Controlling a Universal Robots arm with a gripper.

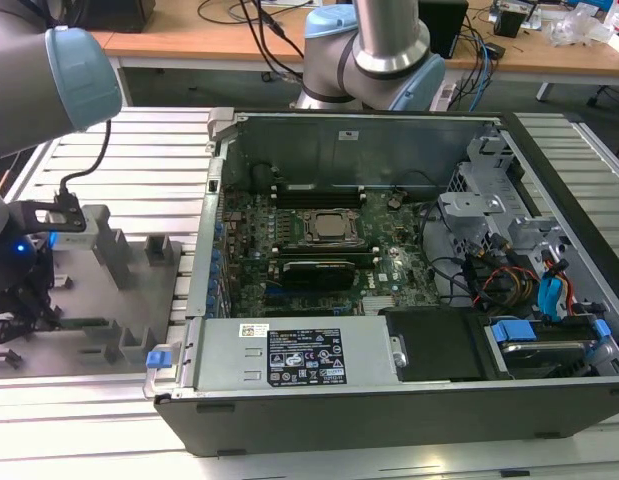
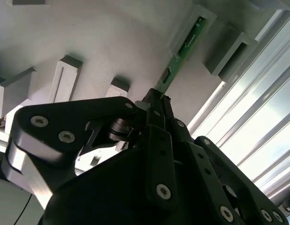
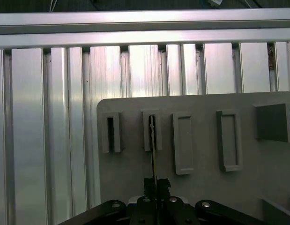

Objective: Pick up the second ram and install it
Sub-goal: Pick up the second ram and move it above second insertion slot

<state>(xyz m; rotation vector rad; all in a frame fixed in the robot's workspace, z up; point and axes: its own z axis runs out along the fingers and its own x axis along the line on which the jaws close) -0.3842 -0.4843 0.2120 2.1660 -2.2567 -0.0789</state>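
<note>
Straight out from the holder block [image 2: 182, 30], the second ram [image 2: 184, 49] runs lengthwise to the hand [image 2: 156, 99], which pinches its near end.

Fingers [image 2: 155, 116] tight on the second ram [image 2: 186, 46]

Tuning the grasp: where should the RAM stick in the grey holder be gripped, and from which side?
Probably from above, pinching both flat faces on the stretch outside the holder block: the RAM stick stands on edge, thin top edge exposed.
</note>
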